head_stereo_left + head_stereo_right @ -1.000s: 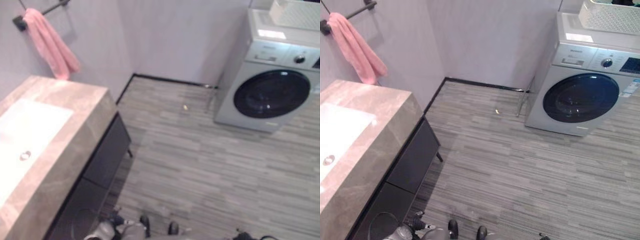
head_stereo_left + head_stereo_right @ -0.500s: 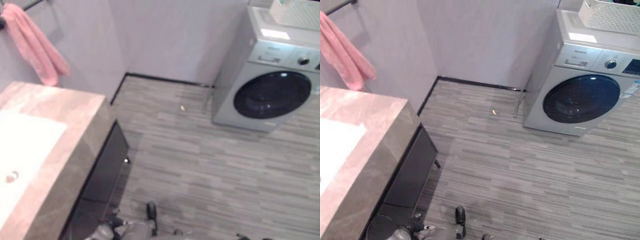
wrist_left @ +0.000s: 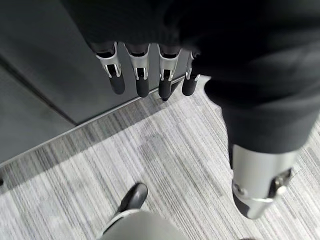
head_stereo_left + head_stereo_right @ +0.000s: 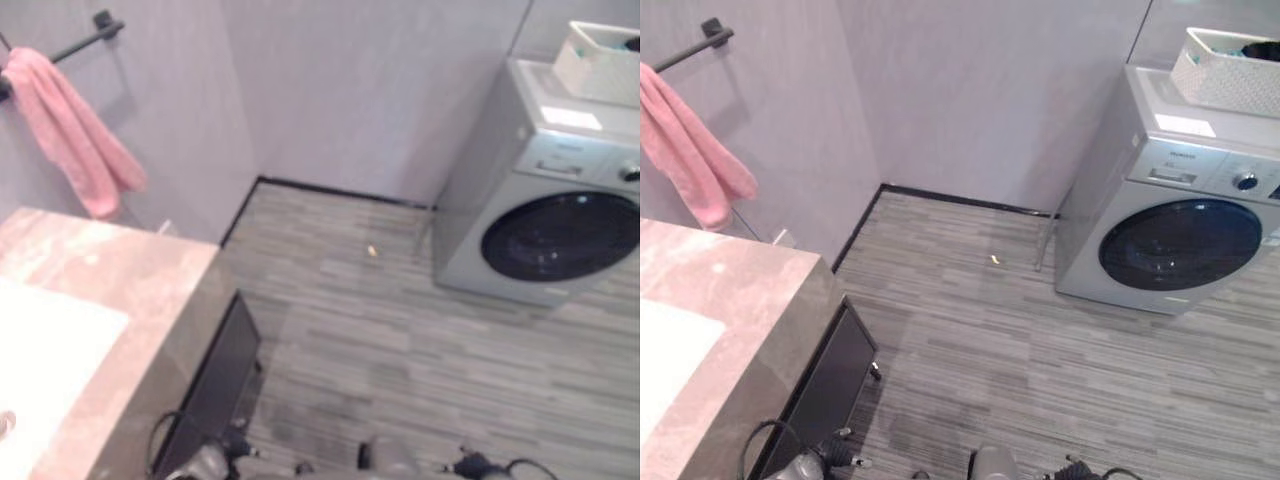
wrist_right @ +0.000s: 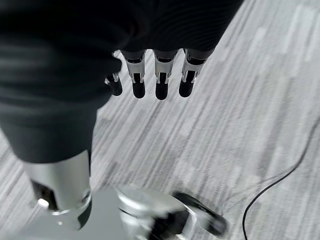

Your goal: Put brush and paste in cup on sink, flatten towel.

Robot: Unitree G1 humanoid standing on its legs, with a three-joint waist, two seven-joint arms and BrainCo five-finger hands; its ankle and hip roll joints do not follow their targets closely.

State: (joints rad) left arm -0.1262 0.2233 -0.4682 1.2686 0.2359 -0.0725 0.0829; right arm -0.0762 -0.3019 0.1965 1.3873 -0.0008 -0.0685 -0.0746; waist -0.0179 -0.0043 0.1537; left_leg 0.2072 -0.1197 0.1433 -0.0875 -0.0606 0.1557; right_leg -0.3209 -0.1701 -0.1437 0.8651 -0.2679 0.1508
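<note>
The pink towel (image 4: 70, 130) hangs bunched and slanted over the black wall rail (image 4: 75, 45), well above and away from both sets of fingers. Below it stands the stone-topped table (image 4: 150, 275) with its white sink basin (image 4: 45, 350) and dark cabinet front (image 4: 215, 385). No brush, paste or cup is visible on the stretch of table in view, so their position cannot be stated.

The left hand (image 3: 145, 75) hangs beside the cabinet front, fingers (image 3: 142, 85) straight, loosely spaced and holding nothing. The right hand (image 5: 157, 75) hangs over the striped floor (image 4: 1040, 360), fingers (image 5: 161, 87) likewise straight and empty. Farther right stands the washing machine (image 4: 1180, 235) with a white basket (image 4: 1230, 70) on top.

Judgement: no step of the task is begun. Risks from here: the left hand sits close to the cabinet and could strike the table edge when raised. The towel hangs high on the wall; a one-sided pull could drag it off the rail instead of flattening it.
</note>
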